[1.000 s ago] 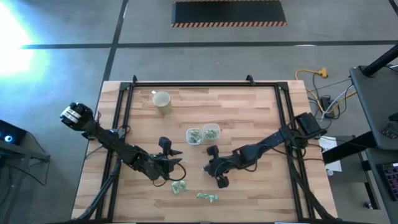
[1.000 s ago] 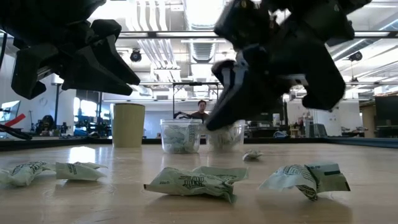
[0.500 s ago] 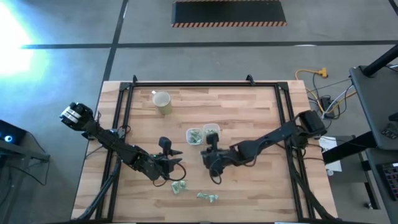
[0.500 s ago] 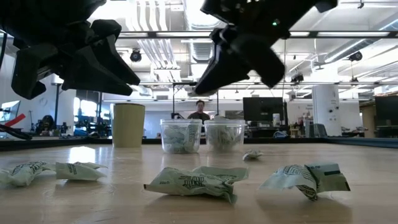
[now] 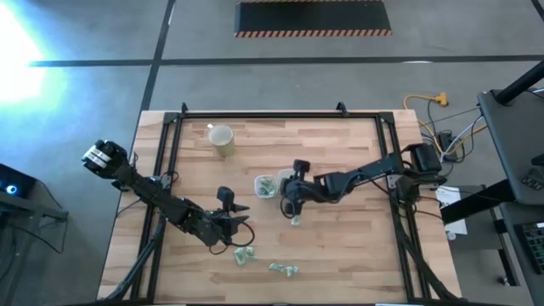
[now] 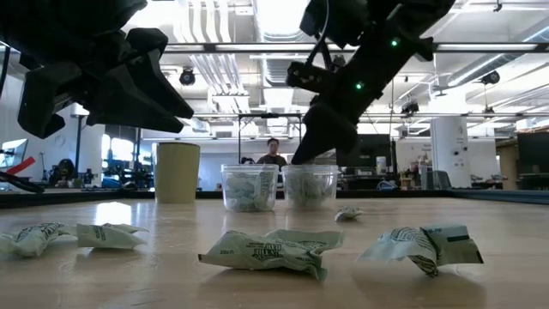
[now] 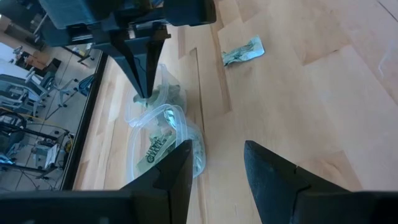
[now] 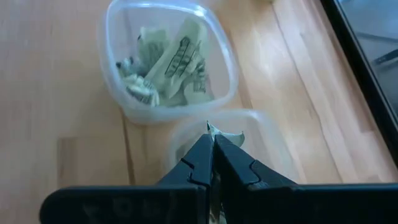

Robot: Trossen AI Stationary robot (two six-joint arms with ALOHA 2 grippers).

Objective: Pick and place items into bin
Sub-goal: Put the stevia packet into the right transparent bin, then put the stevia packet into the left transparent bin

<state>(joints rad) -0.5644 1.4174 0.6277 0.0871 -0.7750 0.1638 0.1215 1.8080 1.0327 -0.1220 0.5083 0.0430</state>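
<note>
- The right gripper (image 8: 210, 144) hangs over the nearer clear bin (image 8: 261, 140), jaws pinched tight on one wrapped item (image 8: 219, 132); this looks like the drop-off step.
- Next it needs only to part its fingers squarely above the opening, well inside the rim.
- The second bin (image 8: 168, 59), touching the first, already holds several pieces.
- The left gripper (image 5: 228, 229) waits part-open and empty near loose items (image 5: 245, 255) at the table's (image 5: 340, 255) front, with bare wood around them.
</note>
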